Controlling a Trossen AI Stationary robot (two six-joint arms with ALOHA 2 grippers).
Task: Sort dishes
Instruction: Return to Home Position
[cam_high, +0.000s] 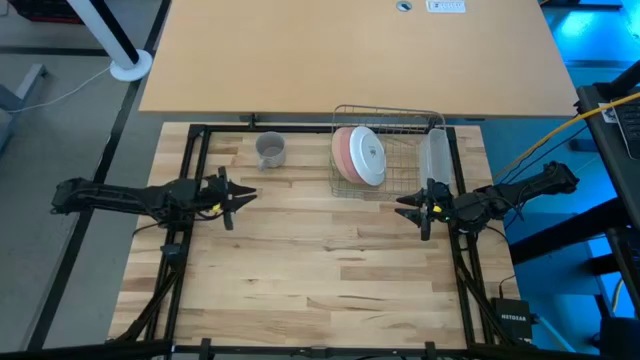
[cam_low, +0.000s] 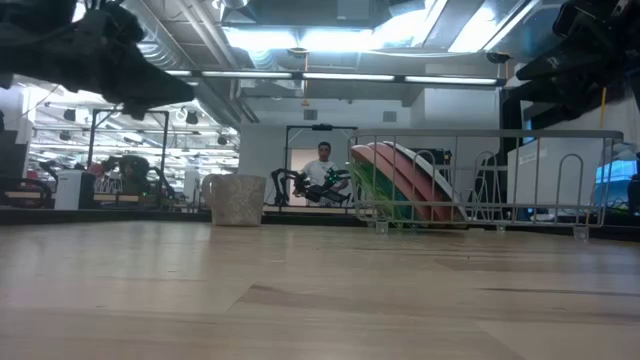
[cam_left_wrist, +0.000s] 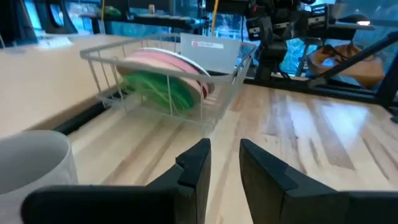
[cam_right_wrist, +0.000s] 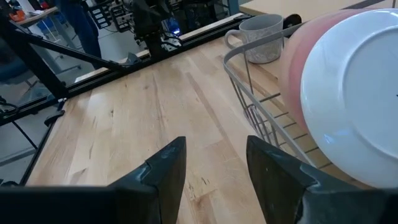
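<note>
A small grey cup (cam_high: 271, 150) stands upright on the table at the far left; it also shows in the low view (cam_low: 238, 199). Three plates lean on edge inside the wire dish rack (cam_high: 385, 125): a white one (cam_high: 369, 156) in front, a pink one (cam_high: 343, 150) behind it, and a green one (cam_left_wrist: 158, 89) seen in the left wrist view. My left gripper (cam_high: 243, 197) hovers open and empty at the table's left, nearer than the cup. My right gripper (cam_high: 407, 208) hovers open and empty at the right, just nearer than the rack.
A translucent plastic tub (cam_high: 436, 155) stands on edge at the rack's right end. A black frame (cam_high: 195, 150) borders the wooden table. A tan desk (cam_high: 350, 50) lies beyond the far edge. A person (cam_low: 322, 170) sits far behind in the room.
</note>
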